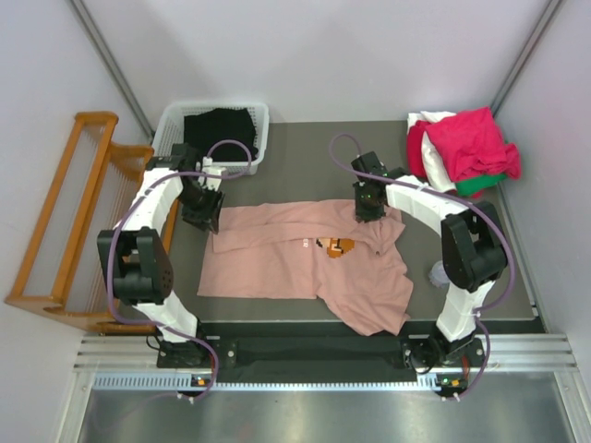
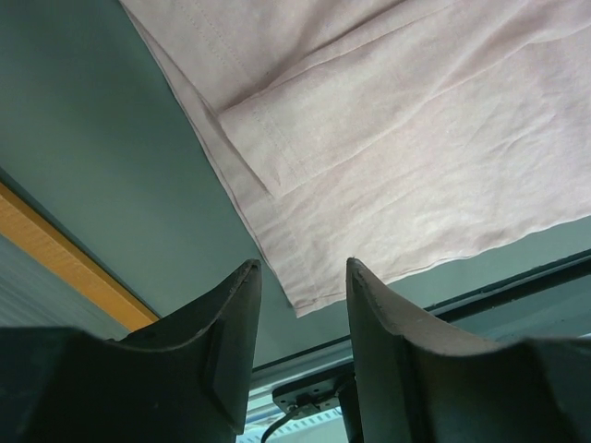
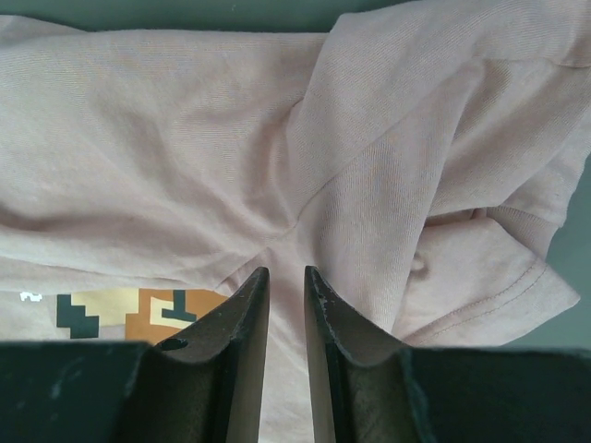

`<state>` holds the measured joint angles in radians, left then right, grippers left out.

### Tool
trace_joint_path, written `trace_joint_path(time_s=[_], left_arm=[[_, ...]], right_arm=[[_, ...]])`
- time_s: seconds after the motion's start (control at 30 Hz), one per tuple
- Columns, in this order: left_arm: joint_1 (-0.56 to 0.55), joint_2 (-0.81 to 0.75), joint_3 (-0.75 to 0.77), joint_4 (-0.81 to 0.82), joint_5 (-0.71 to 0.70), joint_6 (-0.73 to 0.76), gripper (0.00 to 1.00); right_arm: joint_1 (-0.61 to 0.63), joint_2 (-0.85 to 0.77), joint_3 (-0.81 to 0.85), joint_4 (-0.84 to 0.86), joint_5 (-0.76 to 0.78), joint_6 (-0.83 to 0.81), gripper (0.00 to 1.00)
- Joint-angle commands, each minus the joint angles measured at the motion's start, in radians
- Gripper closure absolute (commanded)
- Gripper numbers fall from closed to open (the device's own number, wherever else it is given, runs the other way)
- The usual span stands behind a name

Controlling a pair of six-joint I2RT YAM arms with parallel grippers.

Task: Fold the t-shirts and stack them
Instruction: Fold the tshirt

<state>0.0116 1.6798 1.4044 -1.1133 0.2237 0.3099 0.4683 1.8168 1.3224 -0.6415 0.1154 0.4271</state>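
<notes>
Dusty-pink tee (image 1: 277, 268) w/ pixel-art print, white text unreadable, L gripper (image 2: 303, 268) apart, R gripper (image 3: 286, 272) grip unclear

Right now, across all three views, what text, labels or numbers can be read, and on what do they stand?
No text reads legibly in any view.
dusty-pink t-shirt: a few white specks beside the pixel-art figure may be lettering, but they are too small and folded under to read.
Nothing else shows visible writing.
</notes>
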Motion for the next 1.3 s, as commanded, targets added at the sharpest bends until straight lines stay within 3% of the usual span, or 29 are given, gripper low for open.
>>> trace_joint_path(time_s=[0.0,0.33,0.5,0.97,1.27], left_arm=[[0.001,0.015,0.004,0.026,0.014,-0.011,0.53],[-0.009,0.234,0.079,0.13,0.014,-0.114,0.53],[-0.064,0.317,0.128,0.162,-0.032,-0.135,0.55],[-0.064,0.221,0.145,0.13,-0.015,-0.126,0.57],[-0.064,0.279,0.099,0.194,-0.047,-0.138,0.58]], right_arm=[[-0.005,-0.047,-0.002,0.008,0.017,-0.01,0.78],[-0.007,-0.06,-0.028,0.009,0.018,-0.004,0.77],[-0.007,-0.057,-0.015,0.005,0.009,-0.002,0.77],[-0.007,-0.044,-0.019,0.011,0.003,-0.01,0.77],[-0.007,-0.056,-0.022,0.008,0.009,-0.014,0.77]])
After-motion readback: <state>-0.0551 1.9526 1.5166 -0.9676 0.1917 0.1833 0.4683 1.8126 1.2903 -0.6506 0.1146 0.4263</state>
